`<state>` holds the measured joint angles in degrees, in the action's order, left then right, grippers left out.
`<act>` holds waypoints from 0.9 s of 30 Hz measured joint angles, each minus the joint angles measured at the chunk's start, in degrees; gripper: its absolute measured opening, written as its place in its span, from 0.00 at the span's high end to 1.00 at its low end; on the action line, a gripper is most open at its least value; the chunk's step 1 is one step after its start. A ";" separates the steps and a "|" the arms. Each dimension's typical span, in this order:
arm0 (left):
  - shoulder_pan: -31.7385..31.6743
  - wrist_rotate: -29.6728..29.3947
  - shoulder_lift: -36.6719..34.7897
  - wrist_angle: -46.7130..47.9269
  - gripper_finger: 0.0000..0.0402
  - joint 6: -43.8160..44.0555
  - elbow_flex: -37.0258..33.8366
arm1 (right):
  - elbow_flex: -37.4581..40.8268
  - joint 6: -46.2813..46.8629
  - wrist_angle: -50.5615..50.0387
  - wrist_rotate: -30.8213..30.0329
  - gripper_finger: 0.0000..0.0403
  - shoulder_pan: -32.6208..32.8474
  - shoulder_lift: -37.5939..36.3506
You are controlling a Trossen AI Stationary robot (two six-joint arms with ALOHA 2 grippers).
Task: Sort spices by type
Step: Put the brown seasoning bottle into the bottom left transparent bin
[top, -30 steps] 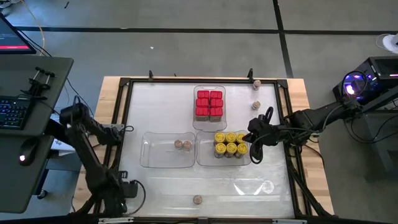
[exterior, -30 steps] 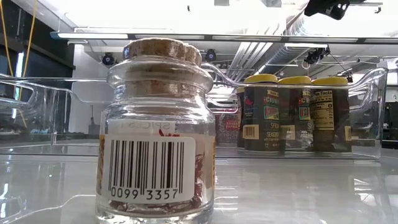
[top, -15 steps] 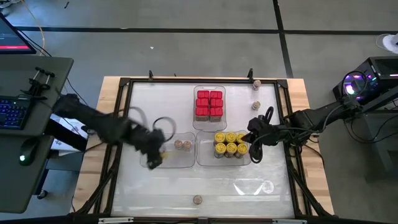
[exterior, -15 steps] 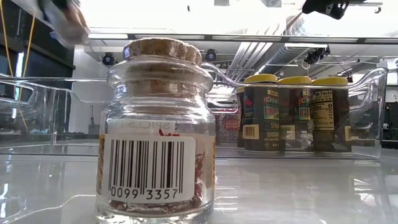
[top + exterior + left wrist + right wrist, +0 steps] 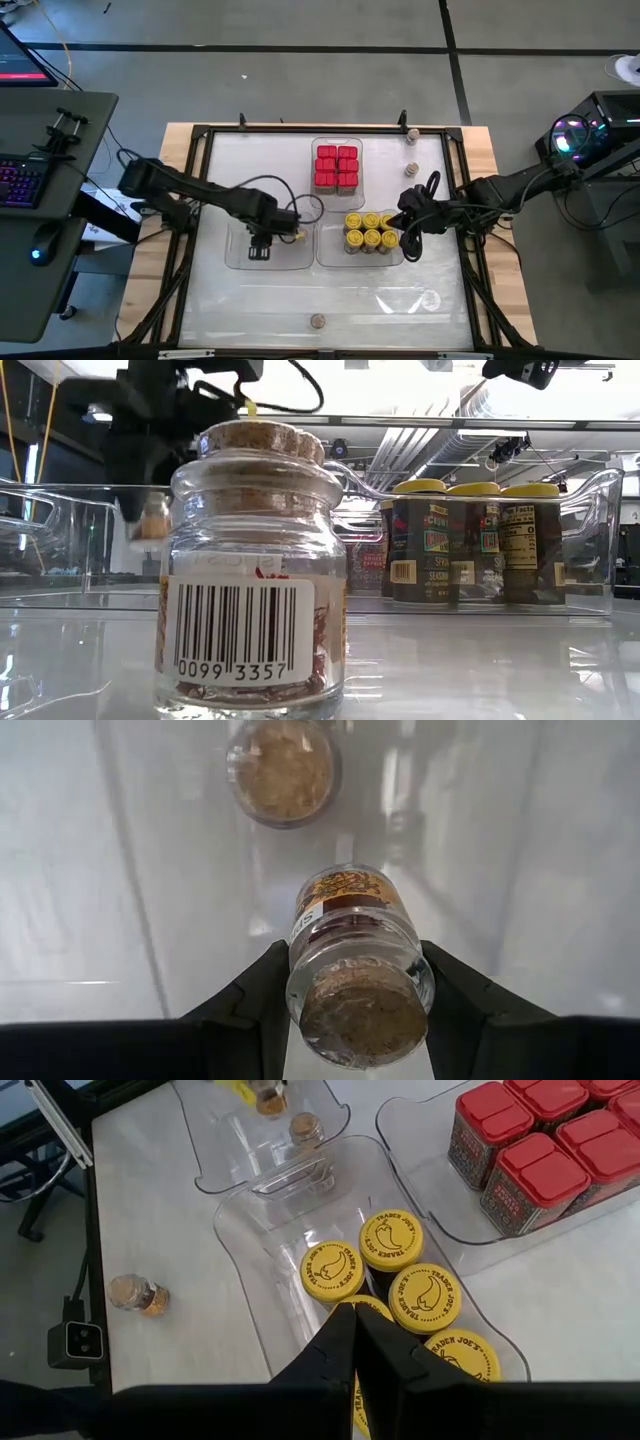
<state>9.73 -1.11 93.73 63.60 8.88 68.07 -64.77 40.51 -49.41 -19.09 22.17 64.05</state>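
White table (image 5: 300, 300), three clear trays (image 5: 240, 262), sorted spice jars.
Left gripper (image 5: 355, 982) clamps a cork-topped jar (image 5: 355, 975); right gripper (image 5: 352, 1342), fingers together, hovers over "Trader Joe's" yellow lids (image 5: 392, 1240); front jar (image 5: 250, 570) barcode reads 0099 3357.

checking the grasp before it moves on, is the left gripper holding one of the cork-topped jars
Yes: in the left wrist view the left gripper's fingers sit on either side of a cork-topped jar, clamping it.
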 joint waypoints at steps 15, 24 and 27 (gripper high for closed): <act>-0.41 -8.91 7.69 -0.86 0.56 -7.72 0.00 | 0.00 1.03 0.84 -1.96 1.00 -0.02 0.00; -0.41 -8.95 7.67 -2.13 0.55 -7.28 0.00 | 0.00 1.03 0.83 -2.49 1.00 -0.02 0.00; -0.41 -8.95 7.67 -2.41 0.55 -8.84 0.00 | 0.00 1.08 0.83 -2.60 1.00 -0.02 0.00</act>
<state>9.32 -10.07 101.41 61.19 0.04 68.07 -64.77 41.60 -48.58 -21.69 22.15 64.05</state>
